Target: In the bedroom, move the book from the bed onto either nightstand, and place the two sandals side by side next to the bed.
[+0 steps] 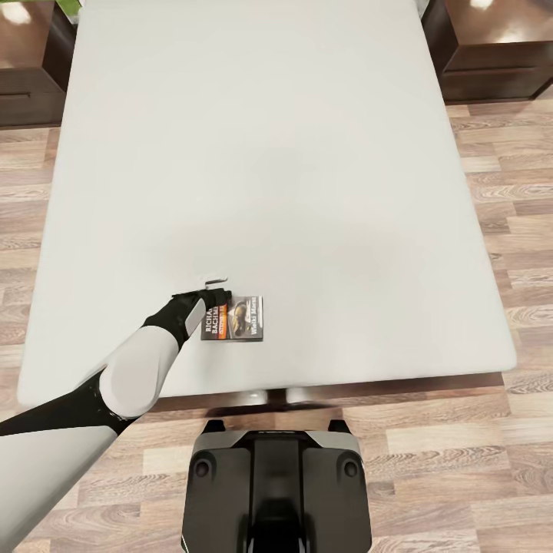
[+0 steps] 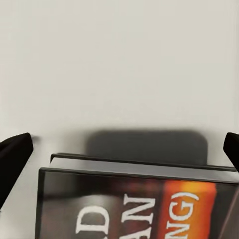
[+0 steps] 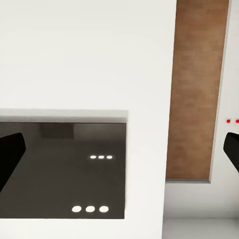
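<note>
The bed [image 1: 292, 169] takes up most of my head view: a plain pale mattress with a strip of its dark wooden frame [image 1: 330, 388] showing under the near edge. Wood-plank floor [image 1: 507, 230] runs along both sides of it and under my dark base [image 1: 275, 491], which stands right at the foot. In the far corners, one on each side of the bed, sit two glossy dark brown nightstands: the left nightstand [image 1: 27, 61] and the right nightstand [image 1: 495, 50].

My left arm [image 1: 115, 384] reaches up over the near left part of the mattress. My left gripper [image 1: 209, 296] sits at the left edge of the book [image 1: 234, 318], which lies flat on the mattress close to the near edge, dark cover up, orange band and white lettering showing. In my left wrist view the book [image 2: 134, 199] lies between my two dark fingertips [image 2: 14, 157], which stand spread wide apart, one at each side, not pressing it.

My right wrist view looks at a white wall with a brown wood panel [image 3: 196, 89] and a dark glossy panel [image 3: 64, 169]; that gripper's fingertips [image 3: 10, 154] are likewise spread wide, holding nothing.
</note>
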{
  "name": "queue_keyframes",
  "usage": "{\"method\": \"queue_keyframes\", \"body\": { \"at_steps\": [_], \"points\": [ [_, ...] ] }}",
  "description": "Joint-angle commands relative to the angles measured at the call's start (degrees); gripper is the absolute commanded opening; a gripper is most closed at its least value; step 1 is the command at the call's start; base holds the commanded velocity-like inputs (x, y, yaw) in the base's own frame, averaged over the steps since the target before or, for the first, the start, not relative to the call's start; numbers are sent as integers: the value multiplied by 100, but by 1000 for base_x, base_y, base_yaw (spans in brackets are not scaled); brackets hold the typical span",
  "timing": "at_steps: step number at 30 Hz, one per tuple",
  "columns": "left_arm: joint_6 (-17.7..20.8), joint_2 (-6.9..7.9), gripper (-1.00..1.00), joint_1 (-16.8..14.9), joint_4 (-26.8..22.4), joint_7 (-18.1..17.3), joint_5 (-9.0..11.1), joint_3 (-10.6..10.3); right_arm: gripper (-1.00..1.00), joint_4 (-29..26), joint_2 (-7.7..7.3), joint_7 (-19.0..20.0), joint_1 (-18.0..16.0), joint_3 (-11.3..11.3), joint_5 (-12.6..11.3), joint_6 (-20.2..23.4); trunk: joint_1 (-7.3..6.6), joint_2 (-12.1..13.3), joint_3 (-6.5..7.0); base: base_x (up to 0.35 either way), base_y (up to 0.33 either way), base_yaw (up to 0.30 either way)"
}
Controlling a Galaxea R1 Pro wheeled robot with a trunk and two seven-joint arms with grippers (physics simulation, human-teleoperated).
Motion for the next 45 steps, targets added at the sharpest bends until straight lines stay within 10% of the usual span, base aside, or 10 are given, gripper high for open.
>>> {"method": "queue_keyframes", "body": {
  "at_steps": [1,45],
  "points": [
    [32,-4,100,0,-12,7,-46,32,100,-8,-2,20,3,-40,59,20,5,-8,-5,0,0,0],
    [68,67,100,291,-384,-4,-41,17,100,5,-63,21,2,-211,68,-35,5,-8,-5,0,0,0]
  ]
}}
